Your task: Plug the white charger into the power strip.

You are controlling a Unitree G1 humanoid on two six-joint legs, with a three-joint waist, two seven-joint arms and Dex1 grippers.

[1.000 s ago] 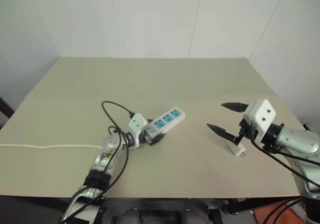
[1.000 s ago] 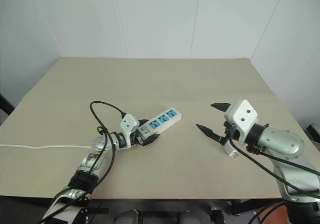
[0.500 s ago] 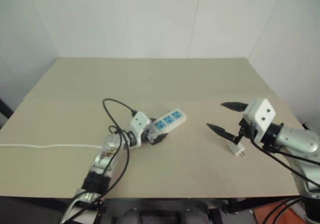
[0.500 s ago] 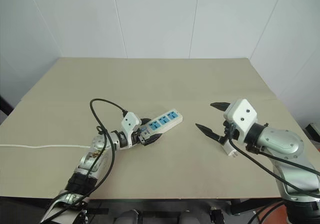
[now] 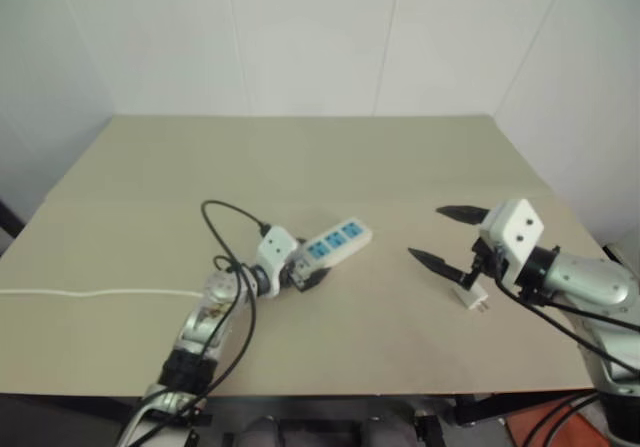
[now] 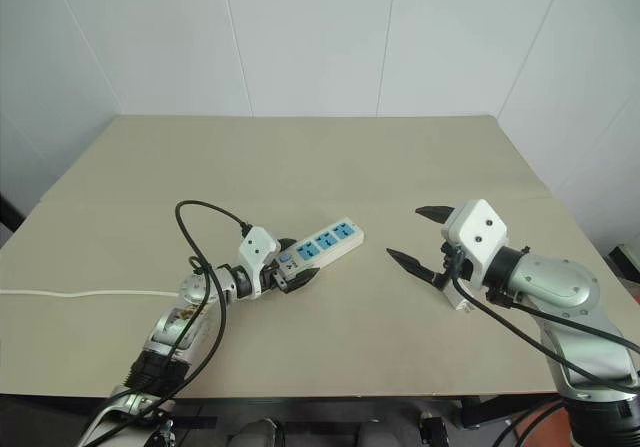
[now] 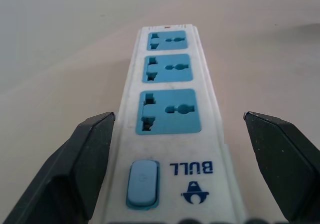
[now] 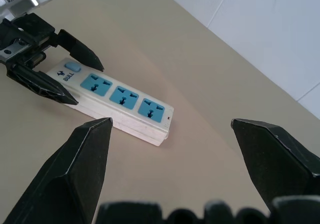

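White cord (image 5: pixel 90 291) along the left part of the table (image 5: pixel 300 157), running in toward the left arm. Left gripper (image 6: pixel 288 272) low at the switch end of the power strip (image 6: pixel 325 242), fingers (image 7: pixel 87 156) released and spread wide on either side of that end, apart from its flanks in the left wrist view; nothing clamped. Three blue socket faces up and all vacant, strip flat on the table near the middle, angled away to the right.

Further right, right gripper (image 6: pixel 425 235) raised above the table, pointing toward the strip, fingers (image 8: pixel 85 156) fully released, nothing between them. White charger (image 5: pixel 472 298) on the table just beneath and behind that gripper, on its side with prongs out, well apart from the strip.

Task barely begun, by the look of it: charger not picked up, strip not yet steadied. Left to do: grasp the charger, carry it across, line up the prongs with a socket, press home, likely with the strip braced on the left.
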